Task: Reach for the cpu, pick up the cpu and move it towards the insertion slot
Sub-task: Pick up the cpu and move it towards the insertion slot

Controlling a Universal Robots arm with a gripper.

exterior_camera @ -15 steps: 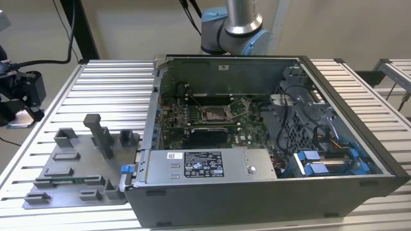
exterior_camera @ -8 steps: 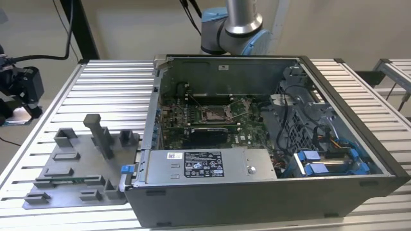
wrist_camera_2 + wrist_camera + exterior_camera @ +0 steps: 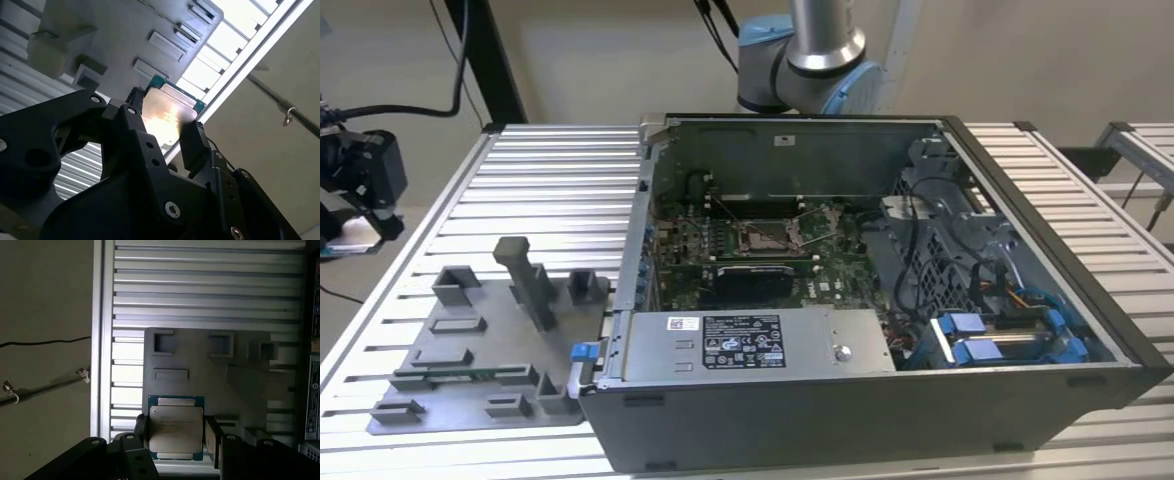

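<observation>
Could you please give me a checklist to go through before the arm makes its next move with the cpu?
1. Grip: ok. The tool is shut on the cpu, with fingers on two opposite edges in both wrist views.
2. Cpu square between the fingers: ok.
3. Lift-off: ok, apparently. The cpu looks raised above the grey fixture plate.
4. Computer case: ok. It is open, with the motherboard exposed.
5. Insertion slot frame fully open: cannot tell. Its dark centre shows.
6. Cpu turned to match the slot: cannot tell.
</observation>
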